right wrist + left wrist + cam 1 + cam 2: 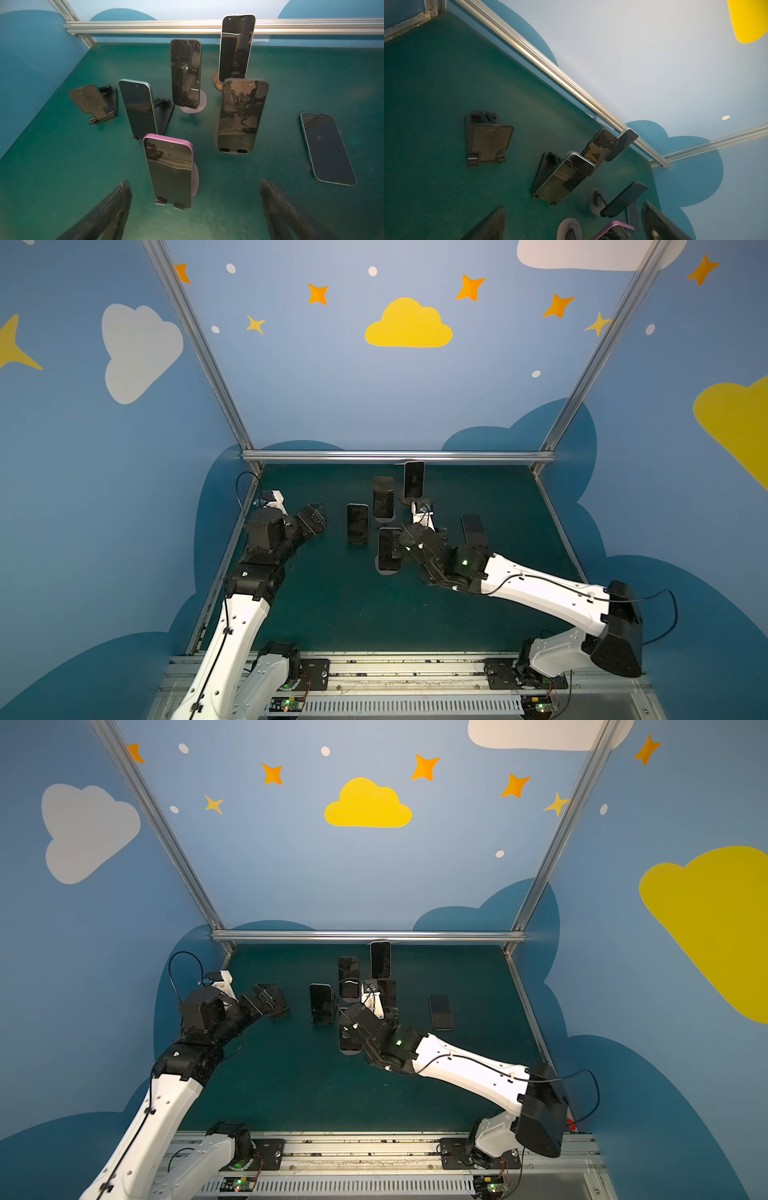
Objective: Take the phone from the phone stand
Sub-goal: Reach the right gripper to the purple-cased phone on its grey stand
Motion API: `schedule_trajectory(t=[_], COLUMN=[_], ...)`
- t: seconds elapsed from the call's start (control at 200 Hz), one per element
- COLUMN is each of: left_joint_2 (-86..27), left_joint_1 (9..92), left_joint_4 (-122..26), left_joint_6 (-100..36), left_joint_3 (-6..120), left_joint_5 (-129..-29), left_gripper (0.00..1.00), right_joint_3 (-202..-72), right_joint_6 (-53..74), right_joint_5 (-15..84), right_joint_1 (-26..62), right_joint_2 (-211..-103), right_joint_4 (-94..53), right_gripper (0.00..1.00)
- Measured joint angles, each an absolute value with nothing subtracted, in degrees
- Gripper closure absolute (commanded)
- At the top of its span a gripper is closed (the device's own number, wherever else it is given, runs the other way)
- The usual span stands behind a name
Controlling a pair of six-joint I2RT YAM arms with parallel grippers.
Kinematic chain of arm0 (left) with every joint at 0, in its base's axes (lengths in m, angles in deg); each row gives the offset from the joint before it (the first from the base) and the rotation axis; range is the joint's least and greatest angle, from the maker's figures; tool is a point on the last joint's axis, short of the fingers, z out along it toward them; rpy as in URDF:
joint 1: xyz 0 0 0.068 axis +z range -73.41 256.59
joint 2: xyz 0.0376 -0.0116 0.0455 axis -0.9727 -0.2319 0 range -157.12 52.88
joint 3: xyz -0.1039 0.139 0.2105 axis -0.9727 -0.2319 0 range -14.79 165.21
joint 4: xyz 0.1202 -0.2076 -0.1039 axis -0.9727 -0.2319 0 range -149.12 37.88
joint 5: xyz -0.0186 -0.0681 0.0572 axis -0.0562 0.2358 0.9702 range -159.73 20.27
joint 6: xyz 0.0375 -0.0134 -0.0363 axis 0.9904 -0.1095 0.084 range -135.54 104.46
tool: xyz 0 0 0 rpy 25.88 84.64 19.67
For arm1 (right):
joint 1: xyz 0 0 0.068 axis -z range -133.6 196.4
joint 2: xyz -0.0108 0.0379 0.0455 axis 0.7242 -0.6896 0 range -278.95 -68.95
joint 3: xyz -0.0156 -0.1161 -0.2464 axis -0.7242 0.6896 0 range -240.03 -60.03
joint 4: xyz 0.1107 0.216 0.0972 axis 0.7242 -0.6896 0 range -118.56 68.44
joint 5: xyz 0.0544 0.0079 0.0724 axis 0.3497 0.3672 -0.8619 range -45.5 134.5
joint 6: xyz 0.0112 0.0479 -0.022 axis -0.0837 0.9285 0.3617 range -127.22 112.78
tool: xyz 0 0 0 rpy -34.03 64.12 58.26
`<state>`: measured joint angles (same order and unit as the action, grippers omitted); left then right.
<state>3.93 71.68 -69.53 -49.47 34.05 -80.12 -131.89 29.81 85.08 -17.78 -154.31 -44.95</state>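
Several dark-screened phones lean on small stands mid-table. Nearest my right gripper (195, 209) is a pink-cased phone (170, 172) propped on a lavender stand (196, 178), seen in a top view as the pink-cased phone (388, 551). The right gripper (401, 541) hovers just in front of and above it, jaws wide open, nothing between the fingers (108, 214). My left gripper (318, 516) is open and empty at the table's left, apart from a teal-edged phone (357, 524) on a black stand (546, 170).
An empty black stand (91, 104) sits far left. One phone (328, 148) lies flat on the green mat at the right. Further phones on stands: a dark one (242, 115), another (186, 72) and a white-edged one (236, 47) by the back rail (395, 455).
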Motion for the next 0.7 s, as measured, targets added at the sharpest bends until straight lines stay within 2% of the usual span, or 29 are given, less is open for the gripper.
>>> schedule_trajectory(t=[0.23,0.696], left_joint_2=[3.7,2.7], left_joint_1=[71.3,70.9], left_joint_4=[-69.5,-69.5], left_joint_6=[-50.3,-51.2], left_joint_3=[34.1,34.1], left_joint_5=[-82.3,-84.6], left_gripper=[0.0,0.0], right_joint_3=[-139.8,-143.4], right_joint_6=[30.3,31.8], right_joint_5=[85.3,80.9], right_joint_1=[-17.7,-15.8], right_joint_2=[-161.7,-168.8], right_joint_4=[-47.4,-50.7], right_gripper=[0.03,0.02])
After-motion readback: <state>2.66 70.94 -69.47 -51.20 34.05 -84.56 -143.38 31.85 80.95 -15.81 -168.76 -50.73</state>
